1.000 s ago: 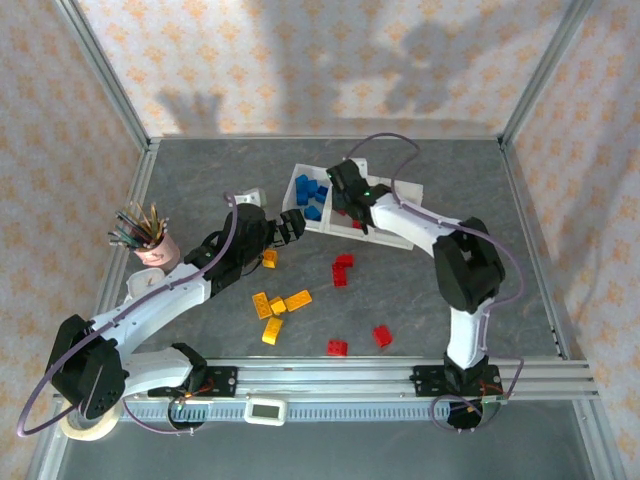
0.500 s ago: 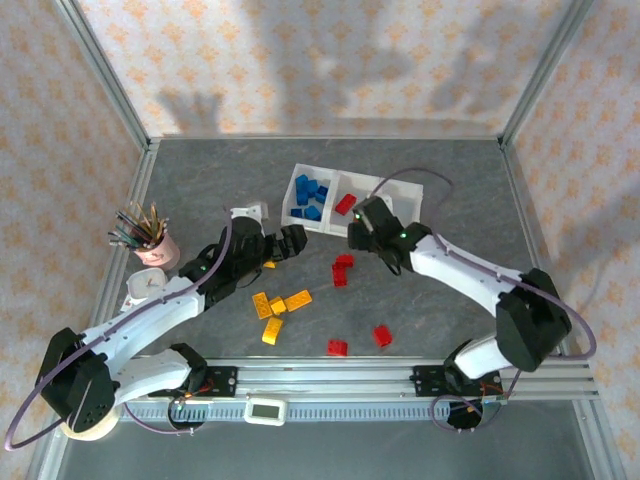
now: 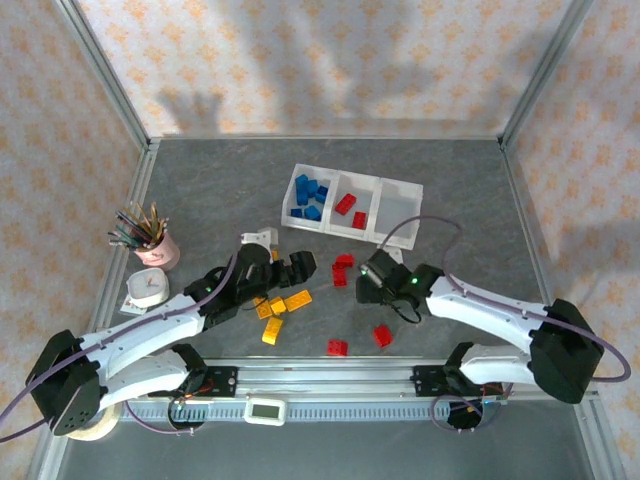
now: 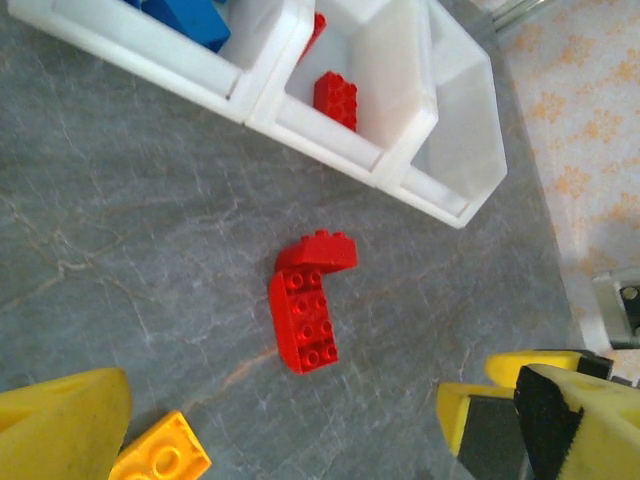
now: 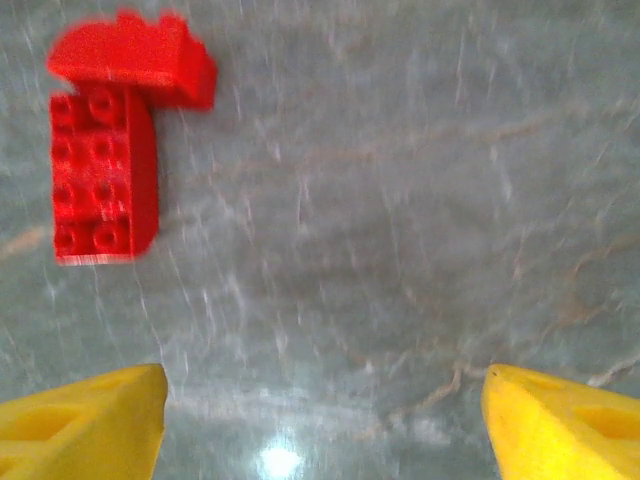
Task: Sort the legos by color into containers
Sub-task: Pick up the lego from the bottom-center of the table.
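Two red legos (image 5: 105,170), touching in an L shape, lie on the table (image 5: 400,200) just ahead of the right gripper (image 5: 320,400), whose fingers are spread wide with nothing between. The left gripper (image 4: 285,420) is likewise wide and empty, beside a yellow brick (image 4: 160,462). A red pick seems in hand. Next, one brick must be straddled squarely and carried to the middle compartment of the tray (image 3: 417,188).

I'm running a lab test cell: aluminium frame (image 3: 320,137), patterned wall panels (image 3: 320,60) at twelve o'clock, mounting rail (image 3: 350,375) at six.
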### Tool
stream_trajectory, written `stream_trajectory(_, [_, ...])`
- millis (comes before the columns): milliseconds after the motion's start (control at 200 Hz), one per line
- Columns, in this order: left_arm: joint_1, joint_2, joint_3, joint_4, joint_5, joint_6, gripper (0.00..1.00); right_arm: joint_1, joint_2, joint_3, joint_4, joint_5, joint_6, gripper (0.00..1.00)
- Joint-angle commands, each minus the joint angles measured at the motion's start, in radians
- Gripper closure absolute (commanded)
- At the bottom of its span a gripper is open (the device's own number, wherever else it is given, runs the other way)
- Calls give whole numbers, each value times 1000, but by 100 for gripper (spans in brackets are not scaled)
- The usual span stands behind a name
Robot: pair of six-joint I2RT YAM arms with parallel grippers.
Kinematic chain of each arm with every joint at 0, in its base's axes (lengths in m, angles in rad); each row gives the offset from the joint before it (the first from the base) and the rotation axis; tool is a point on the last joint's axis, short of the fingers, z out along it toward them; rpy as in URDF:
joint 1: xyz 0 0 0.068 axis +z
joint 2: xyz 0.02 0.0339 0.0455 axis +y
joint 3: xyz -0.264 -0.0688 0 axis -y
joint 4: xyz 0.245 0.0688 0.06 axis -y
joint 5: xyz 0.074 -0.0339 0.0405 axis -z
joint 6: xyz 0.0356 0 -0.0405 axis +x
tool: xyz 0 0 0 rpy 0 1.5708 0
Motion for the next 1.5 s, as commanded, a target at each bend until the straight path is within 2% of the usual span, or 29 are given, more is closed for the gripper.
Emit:
stream_trajectory(0, [-29,-15,-29,64,-33,-55,1,52,-52,-40,-48,-15,121,18])
stream_trajectory(325, [-79,39,-21,41,-97,-61,1,187,-49,-152,-13,-47,285,17])
stream_trajectory(556, [-81,43,-22,41,-99,-63,1,244,1,-144,21,-52,328,30])
stream_trajectory(821, [-81,41,-25,32,-92,-64,1,249,68,-115,-11,-34,323,46])
stream_trajectory(1161, [-80,65,-14,40,-89,-57,1,249,41,-115,6,8,317,71])
stream_trajectory(1346, [-81,62,0,38,-91,-41,1,244,24,-79,7,56,304,73])
stream_trajectory(1496, [-82,62,30,12,-115,-13,1,190,7,-21,31,97,244,74])
